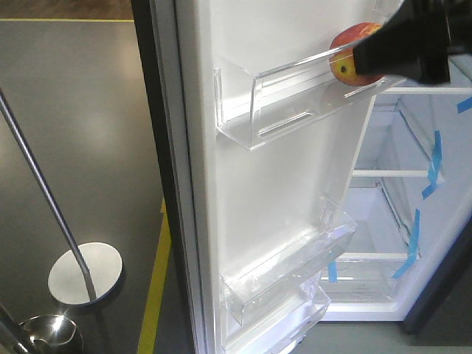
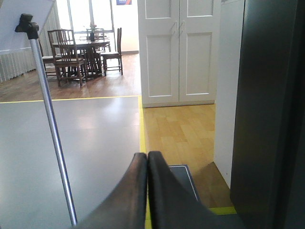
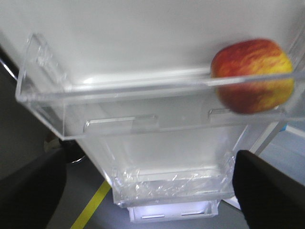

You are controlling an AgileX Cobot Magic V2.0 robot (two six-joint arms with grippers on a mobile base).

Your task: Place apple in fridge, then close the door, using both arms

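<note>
Right tool (image 3: 150, 160) gapes in front of apple (image 3: 251, 76), apparently outside door bin (image 3: 143, 121).

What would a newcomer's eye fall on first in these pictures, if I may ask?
The red-and-yellow apple sits in the upper clear bin of the open door, at the end nearest the fridge shelves. The right gripper is open and clear of it; the left gripper is shut, beside a chrome pole.
</note>
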